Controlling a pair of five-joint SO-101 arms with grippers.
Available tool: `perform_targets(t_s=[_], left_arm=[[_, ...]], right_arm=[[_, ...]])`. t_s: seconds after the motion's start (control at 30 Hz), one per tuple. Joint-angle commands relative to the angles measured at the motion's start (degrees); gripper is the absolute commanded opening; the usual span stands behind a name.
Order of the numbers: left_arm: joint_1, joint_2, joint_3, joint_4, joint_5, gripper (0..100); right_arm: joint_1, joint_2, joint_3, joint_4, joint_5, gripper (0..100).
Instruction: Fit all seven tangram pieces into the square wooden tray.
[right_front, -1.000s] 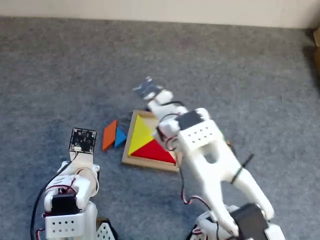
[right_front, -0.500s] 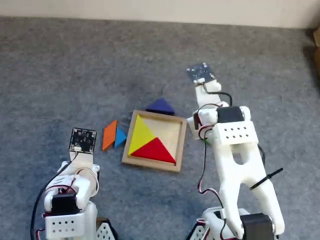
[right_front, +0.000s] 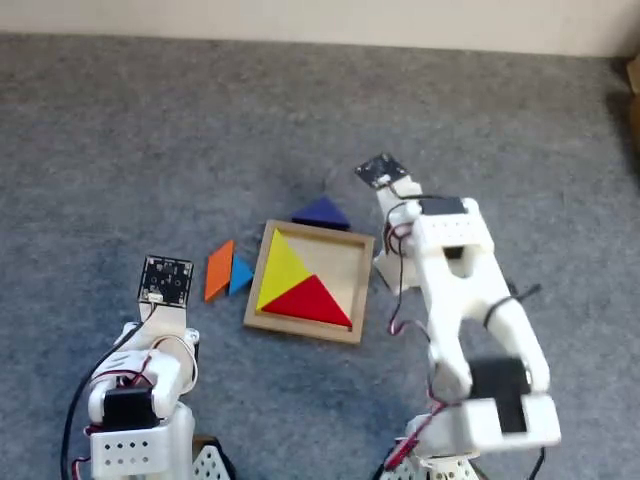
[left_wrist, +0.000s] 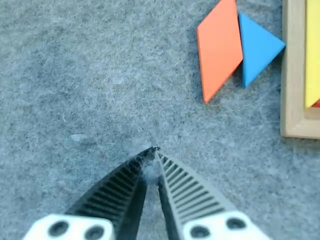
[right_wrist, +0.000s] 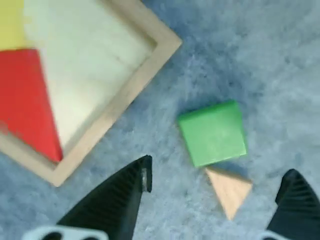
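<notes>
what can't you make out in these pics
- High view: the right arm hides the carpet beside the tray, where the green square and tan triangle lie.
- Left wrist view: the picture edge cuts off the tray past one rim strip and most of the yellow piece.
- Right wrist view: the edge crops the red piece and the tray's far side.

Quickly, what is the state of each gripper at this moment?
Left gripper: closed, holding nothing.
Right gripper: open, holding nothing.
</notes>
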Motion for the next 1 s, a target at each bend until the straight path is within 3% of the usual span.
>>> perform_targets(t_s=[0.0, 0.27, 0.6, 0.97], left_arm=[[0.0, 0.0, 0.4, 0.2, -0.2, 1], [0.0, 0.0, 0.4, 0.2, -0.2, 1], [0.0, 0.0, 0.4, 0.2, -0.2, 1], [0.0, 0.0, 0.4, 0.2, -0.2, 1]], right_arm=[[0.5, 4.4, -7.3, -0.7, 1.2, 38.0], [2.2, 13.8, -11.2, -0.7, 7.1, 37.7], [3.8, 14.9, -11.5, -0.7, 7.3, 12.9], [3.4, 13.9, -16.8, 1.2, 6.9, 7.3]])
